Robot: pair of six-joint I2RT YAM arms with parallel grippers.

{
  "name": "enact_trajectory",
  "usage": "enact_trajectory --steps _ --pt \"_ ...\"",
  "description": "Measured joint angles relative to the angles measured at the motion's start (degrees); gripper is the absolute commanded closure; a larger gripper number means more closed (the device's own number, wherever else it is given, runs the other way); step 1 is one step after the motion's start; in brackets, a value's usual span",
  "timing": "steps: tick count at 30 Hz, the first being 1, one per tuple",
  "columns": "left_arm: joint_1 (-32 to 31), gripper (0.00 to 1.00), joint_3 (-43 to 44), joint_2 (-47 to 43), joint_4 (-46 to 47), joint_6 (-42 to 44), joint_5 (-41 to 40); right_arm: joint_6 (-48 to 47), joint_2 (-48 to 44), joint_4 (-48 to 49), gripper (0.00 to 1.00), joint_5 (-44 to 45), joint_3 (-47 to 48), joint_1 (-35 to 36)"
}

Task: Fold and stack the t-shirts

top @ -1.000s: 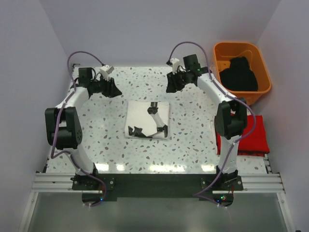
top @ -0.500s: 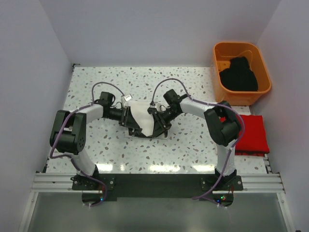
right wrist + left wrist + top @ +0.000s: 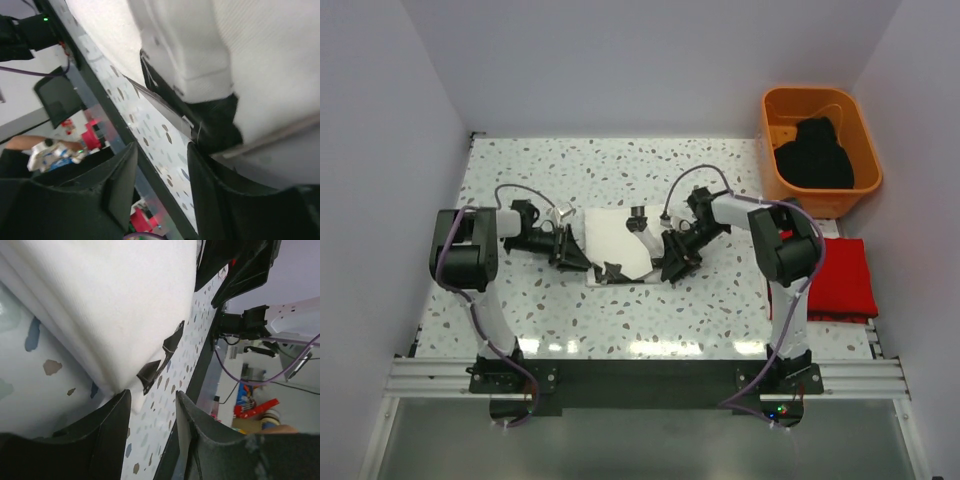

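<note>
The white t-shirt [image 3: 617, 233], folded with black print marks along its near edge, lies at the table's middle. My left gripper [image 3: 576, 260] is open and low at its near left corner. In the left wrist view the shirt [image 3: 110, 300] fills the upper left, and the gripper [image 3: 152, 405] holds nothing. My right gripper [image 3: 673, 264] is open at the shirt's near right corner. The right wrist view shows the shirt's edge [image 3: 260, 65] beside the empty gripper [image 3: 162, 170]. The red t-shirt [image 3: 842, 280] lies folded at the right edge. The black t-shirt [image 3: 815, 152] sits crumpled in the tub.
An orange plastic tub [image 3: 782, 108] stands at the back right corner. The terrazzo table [image 3: 620, 170] is bounded by lilac walls on three sides. A dark rail [image 3: 640, 375] with both arm bases runs along the near edge.
Both arms came down from the back of the table onto the white shirt. They have now slid outward to its near left and right corners. The shirt lies slightly flatter.
</note>
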Motion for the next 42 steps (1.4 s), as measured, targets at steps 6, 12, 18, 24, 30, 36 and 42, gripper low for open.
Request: enact_trajectory --steps 6,12,18,24,30,36,42 --pt "-0.17 0.46 3.39 -11.47 -2.21 9.18 -4.72 0.07 -16.28 1.95 0.4 6.19 -3.52 -1.99" --pt "-20.06 0.38 -4.5 -38.36 16.96 13.0 -24.09 8.59 -34.16 10.45 0.25 12.33 -10.93 -8.24" --pt "-41.77 0.39 -13.64 -36.92 35.54 21.38 -41.92 18.16 -33.0 16.63 0.16 17.59 -17.18 -11.06" --pt "-52.78 0.42 -17.68 -24.72 47.45 30.51 -53.46 22.86 -32.22 18.78 0.14 20.06 -18.45 -11.5" --pt "-55.54 0.52 -17.53 -17.38 56.22 35.8 -56.94 24.52 -32.11 19.56 0.12 20.76 -18.47 -12.09" --pt "-55.47 0.64 -15.04 -11.32 60.78 38.51 -58.34 25.99 -30.47 20.41 0.08 20.7 -18.62 -12.15" --pt "-55.17 0.93 -13.73 -9.29 61.37 40.0 -58.45 28.92 -28.3 22.77 0.06 20.2 -20.02 -12.15"
